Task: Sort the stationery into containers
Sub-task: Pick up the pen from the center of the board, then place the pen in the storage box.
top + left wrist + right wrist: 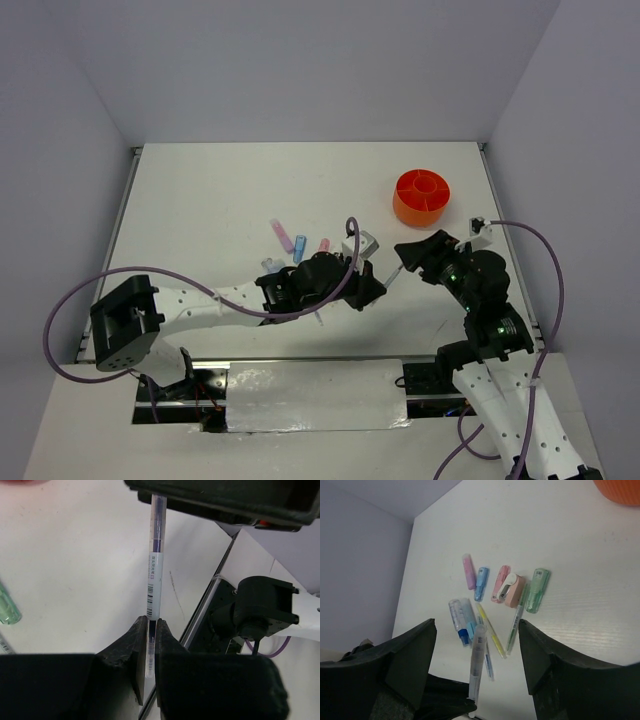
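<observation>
Our left gripper (151,624) has its two fingers pressed together on a clear pen (155,575), pinching it just below the white barcode label, and the barrel runs straight out from the fingertips. In the right wrist view, the pen's far end sits between the fingers of our right gripper (475,626). These are spread wide on either side of it, and neither pad appears to touch it. Seen from above, the two grippers meet over the near middle of the table (220,190), with the pen bridging them. The rest of the stationery lies loose just beyond the left gripper: a pink stick (469,571), a blue stick (481,582), a green stick (538,590), a yellow pen (491,630) and a blue-and-clear piece (457,618), all close together. The orange organiser (405,208) stands well apart from that cluster, farther back and to the right, beyond the right gripper.
</observation>
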### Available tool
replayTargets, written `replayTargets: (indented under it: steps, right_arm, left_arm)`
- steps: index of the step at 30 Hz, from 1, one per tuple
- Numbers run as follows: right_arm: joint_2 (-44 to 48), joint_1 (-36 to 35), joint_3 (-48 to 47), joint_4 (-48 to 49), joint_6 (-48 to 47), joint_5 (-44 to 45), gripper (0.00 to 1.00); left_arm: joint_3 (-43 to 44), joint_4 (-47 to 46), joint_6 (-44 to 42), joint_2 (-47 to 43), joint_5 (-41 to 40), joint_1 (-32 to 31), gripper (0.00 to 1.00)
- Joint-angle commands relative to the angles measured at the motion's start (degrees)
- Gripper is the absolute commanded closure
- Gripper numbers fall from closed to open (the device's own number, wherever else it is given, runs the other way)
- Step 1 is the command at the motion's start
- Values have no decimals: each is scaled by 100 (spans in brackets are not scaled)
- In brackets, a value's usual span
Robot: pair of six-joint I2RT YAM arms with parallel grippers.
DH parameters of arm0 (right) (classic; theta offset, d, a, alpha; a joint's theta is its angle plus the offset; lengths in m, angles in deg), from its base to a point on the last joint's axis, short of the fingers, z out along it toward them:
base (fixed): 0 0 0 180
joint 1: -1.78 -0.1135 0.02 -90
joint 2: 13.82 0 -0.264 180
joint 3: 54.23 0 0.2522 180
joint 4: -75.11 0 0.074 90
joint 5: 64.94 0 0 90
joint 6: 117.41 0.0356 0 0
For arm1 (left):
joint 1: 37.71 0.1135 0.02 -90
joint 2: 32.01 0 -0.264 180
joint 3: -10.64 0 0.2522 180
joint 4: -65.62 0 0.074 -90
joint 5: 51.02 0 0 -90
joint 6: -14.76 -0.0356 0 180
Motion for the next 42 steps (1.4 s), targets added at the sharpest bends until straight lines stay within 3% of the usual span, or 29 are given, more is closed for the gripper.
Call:
replayTargets:
  steps: [1,3,6,7,9,10,12,13,14,16,17,18,19,24,34,37,42]
  right_arm:
    - [-111,-19,119,355,-18,-269,26]
    - [-76,-28,215,469,43,-435,27]
    - [-32,-37,392,697,139,-699,44]
    - [-41,-37,444,750,157,-752,56]
    - [-119,-37,488,952,149,-962,69]
    - [-163,-37,532,1031,149,-1050,81]
    - [-365,-36,559,1294,131,-1252,93]
    - [-540,-37,507,1357,105,-1271,100]
    - [-629,-37,454,1410,0,-1236,100]
    - [-805,-37,183,1515,-176,-948,100]
    - [-988,-37,59,1542,-385,-763,100]
    - [-1242,-37,-229,1585,-509,-335,100]
    - [-1245,-28,-406,1595,-667,-331,100]
    - [-2526,-10,-1390,2067,-1766,1820,100]
    - [-4995,297,-2412,4107,-2927,3816,100]
    - [-5531,561,-2552,4792,-3164,3581,100]
    - [-6349,877,-3290,4750,-3288,3396,100]
  left_arm:
    - [-42,-659,-68,-326,81,-32,100]
    - [-42,-677,-85,-335,28,-32,100]
    - [28,-616,-129,-300,-24,-32,100]
    - [54,-607,-138,-274,-25,-32,100]
    - [55,-607,-138,-282,-95,-32,100]
    - [63,-598,-156,-282,-104,-32,100]
    - [98,-502,-191,-282,-130,-32,100]
    - [159,-441,-208,-265,-156,-32,94]
    - [203,-248,-252,-265,-183,-32,83]
    - [387,68,-261,-221,-410,-23,46]
    - [458,287,-252,-212,-542,-32,5]
    - [598,777,-252,-203,-830,-14,1]
    - [660,1069,-218,-212,-833,-14,1]
    - [749,3158,388,-580,-2106,21,1]
    - [-481,3981,706,-1811,-2345,12,1]
    - [-604,3858,627,-1917,-2064,3,1]
    - [-850,3735,521,-1979,-1888,12,1]
